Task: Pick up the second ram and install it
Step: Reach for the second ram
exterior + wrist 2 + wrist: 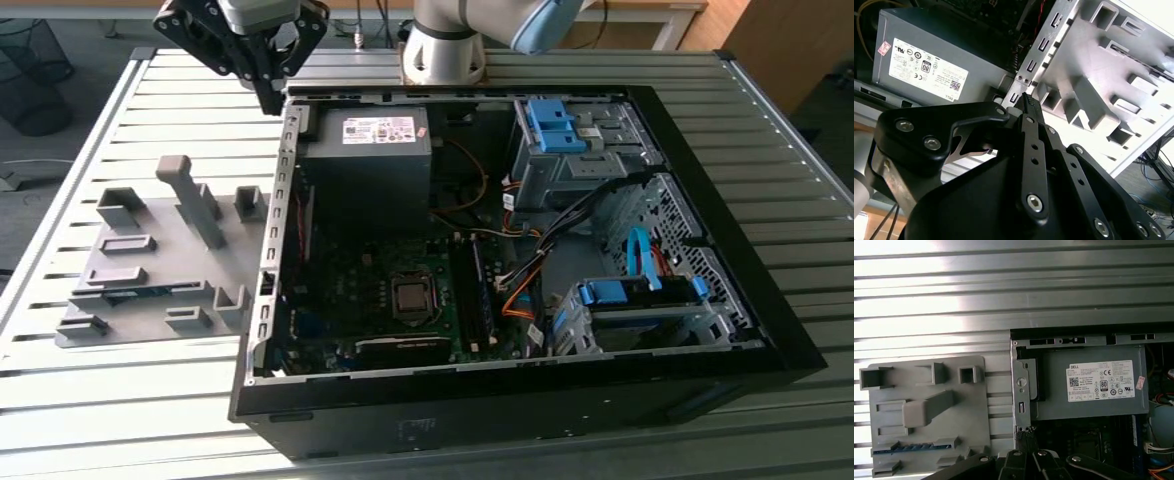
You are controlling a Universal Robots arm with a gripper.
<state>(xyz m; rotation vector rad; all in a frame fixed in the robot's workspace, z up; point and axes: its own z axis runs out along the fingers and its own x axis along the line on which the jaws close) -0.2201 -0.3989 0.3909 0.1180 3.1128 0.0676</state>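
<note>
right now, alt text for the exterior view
An open computer case lies on a slatted table, with the gripper near its corner at the exterior view's upper left. Beside the case, a gray holder carries the ram.

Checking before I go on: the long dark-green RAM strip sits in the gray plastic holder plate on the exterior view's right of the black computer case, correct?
Not quite. The long dark-green RAM strip does sit in the gray plastic holder plate, but that plate lies on the exterior view's left of the black computer case, as the exterior view shows.
</note>
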